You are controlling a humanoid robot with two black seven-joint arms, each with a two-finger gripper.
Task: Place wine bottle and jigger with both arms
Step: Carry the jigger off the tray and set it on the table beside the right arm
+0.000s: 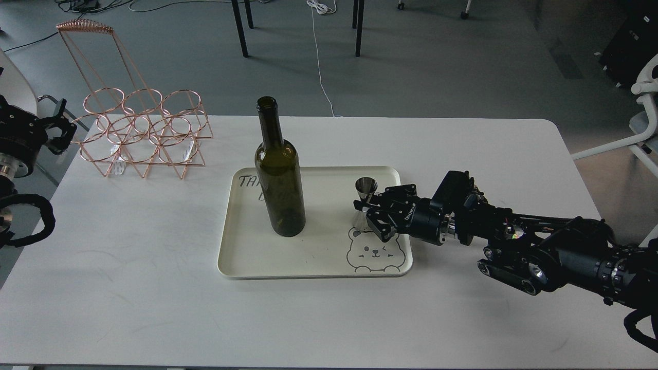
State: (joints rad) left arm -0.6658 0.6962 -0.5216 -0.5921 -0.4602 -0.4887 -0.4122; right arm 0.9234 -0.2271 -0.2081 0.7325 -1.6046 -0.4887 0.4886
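The wine bottle (280,190), dark olive-green, stands upright on the left half of a cream tray (318,264). The steel jigger (365,191) stands upright on the tray's right side, above a drawn bear. My right gripper (368,209) comes in from the right, and its fingers are closed on the jigger's narrow waist. My left gripper (57,128) is off the table's far left edge, beside the wire rack. Its fingers are apart and it holds nothing.
A copper wire bottle rack (144,133) stands at the table's back left. The white table (154,288) reaches to the front and to the right. Chair legs and a cable lie on the floor behind it.
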